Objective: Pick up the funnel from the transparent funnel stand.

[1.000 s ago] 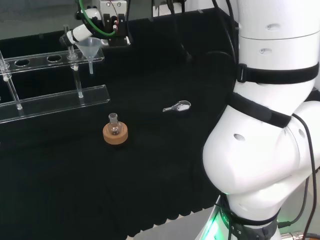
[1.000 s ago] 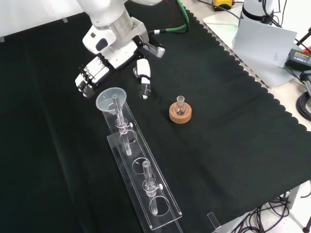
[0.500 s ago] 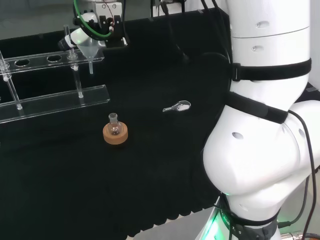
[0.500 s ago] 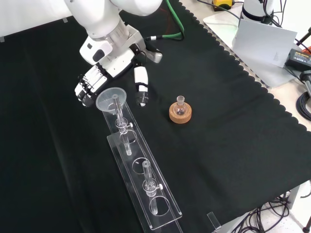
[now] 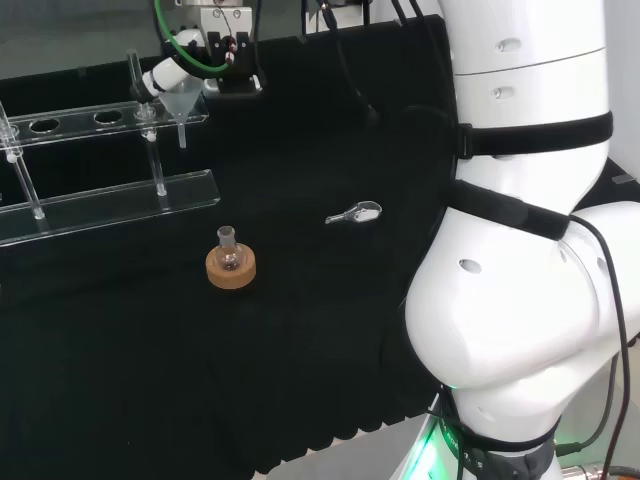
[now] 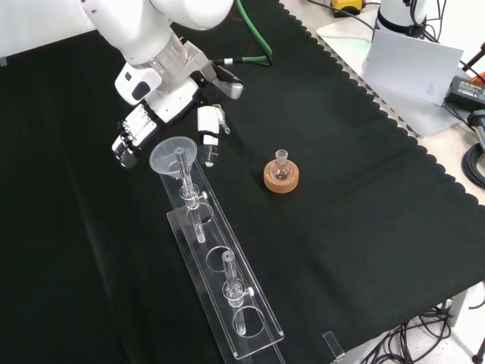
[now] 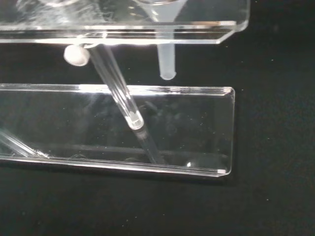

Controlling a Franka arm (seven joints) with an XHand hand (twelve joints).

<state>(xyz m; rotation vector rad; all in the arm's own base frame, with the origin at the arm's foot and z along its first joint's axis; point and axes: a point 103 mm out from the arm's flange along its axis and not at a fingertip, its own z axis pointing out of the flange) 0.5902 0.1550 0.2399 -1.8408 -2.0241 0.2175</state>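
Note:
A clear funnel sits in the end hole of the transparent stand, its stem hanging through the upper shelf. The hand hovers just beyond it, open. Its fingers hang to the left of the funnel's rim and the thumb to the right, so the funnel lies between them. I see no clear contact. In the head view the funnel stands at the right end of the stand, with the hand right behind it. The wrist view looks at the funnel's stem and the stand's base plate.
A small round flask on a cork ring stands right of the stand in the front view. A small clear vessel with a narrow neck lies on the cloth right of the flask in the head view. Thin glass rods rise from the stand.
The hand has shifted left in the front view, and its thumb has come closer to the funnel's rim. The funnel and stand have not moved.

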